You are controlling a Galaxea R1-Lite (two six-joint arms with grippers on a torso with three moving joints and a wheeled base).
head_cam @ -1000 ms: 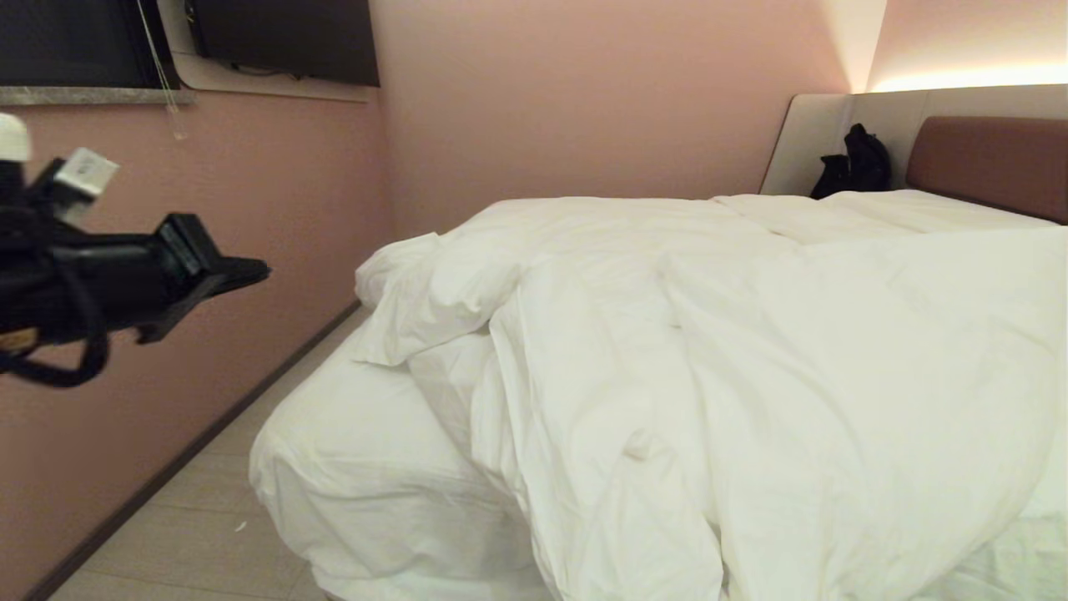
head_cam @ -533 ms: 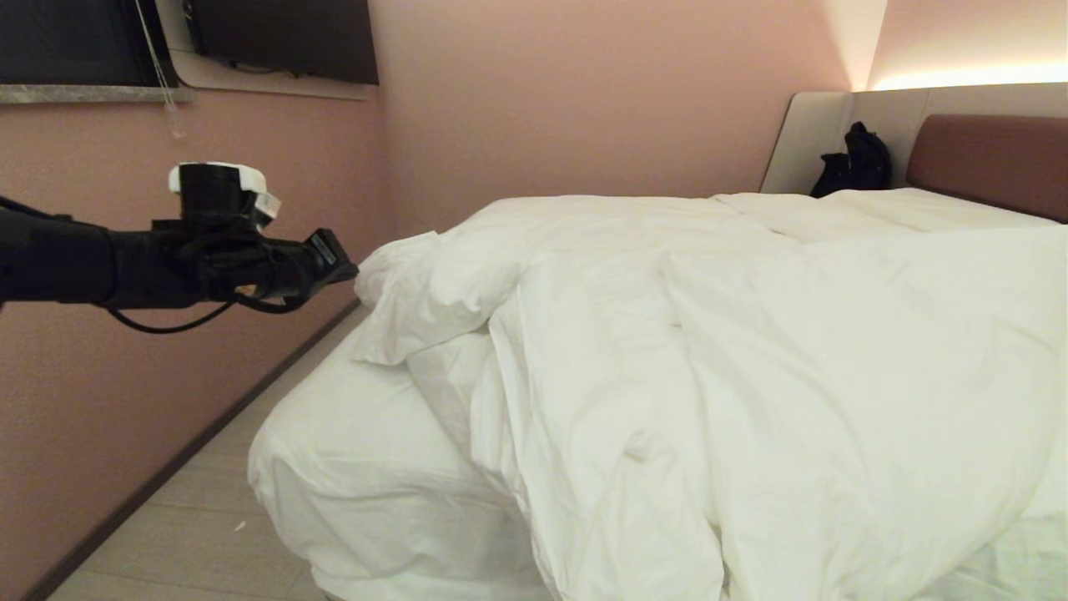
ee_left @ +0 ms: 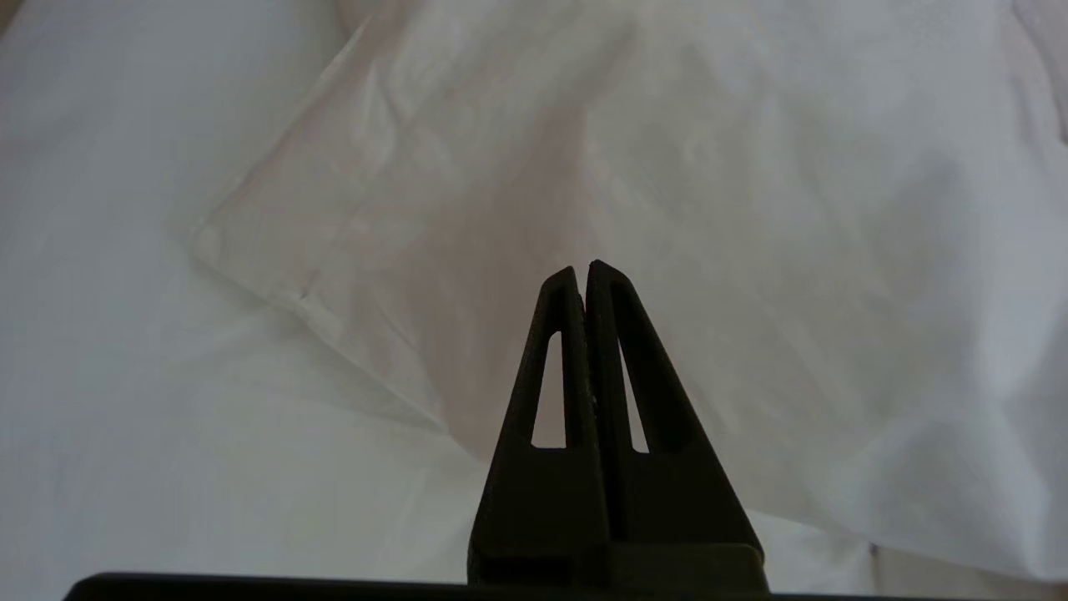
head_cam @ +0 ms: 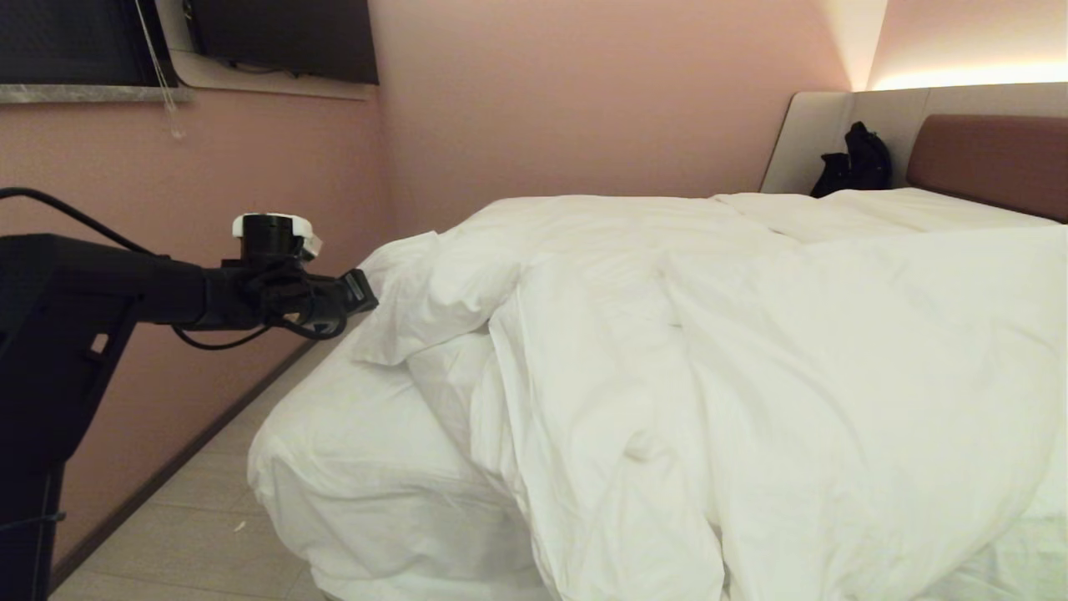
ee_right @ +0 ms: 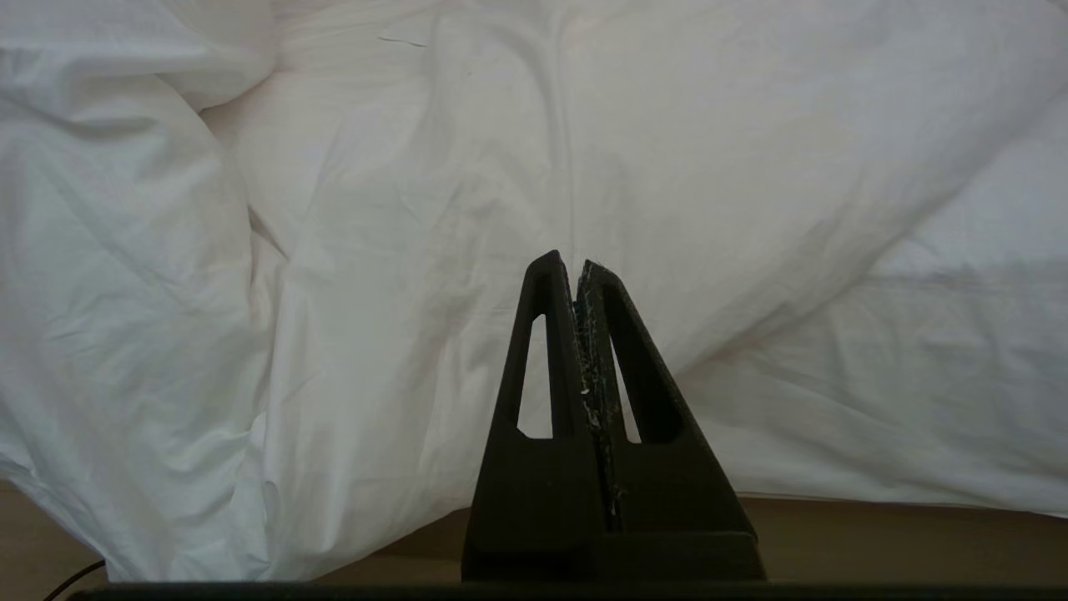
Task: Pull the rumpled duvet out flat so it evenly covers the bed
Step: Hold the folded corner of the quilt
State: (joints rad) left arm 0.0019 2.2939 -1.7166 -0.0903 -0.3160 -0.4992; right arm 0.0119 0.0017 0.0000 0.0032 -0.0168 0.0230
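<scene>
- One duvet [head_cam: 709, 351], bunched across one bed [head_cam: 359, 467], leaving the near-left corner bare.
- Left gripper [head_cam: 363, 290]: fingers closed, empty, beside the duvet's folded corner.
- Right gripper [ee_right: 577, 265]: fingers closed, empty, above the duvet.

The duvet [head_cam: 751, 351] is plain white, as is the bed [head_cam: 359, 467] sheet. The headboard [head_cam: 993, 163] is brown with pale grey panels, the wall [head_cam: 584, 92] dusty pink. A black bag [head_cam: 855, 163] sits at two o'clock.

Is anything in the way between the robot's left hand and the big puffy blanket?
Nothing visible is. The left gripper, fingers shut, hangs right beside the folded-back corner of the duvet, with only open air between them. The left wrist view shows that corner lying just beyond the fingertips, nothing on top of it.
</scene>
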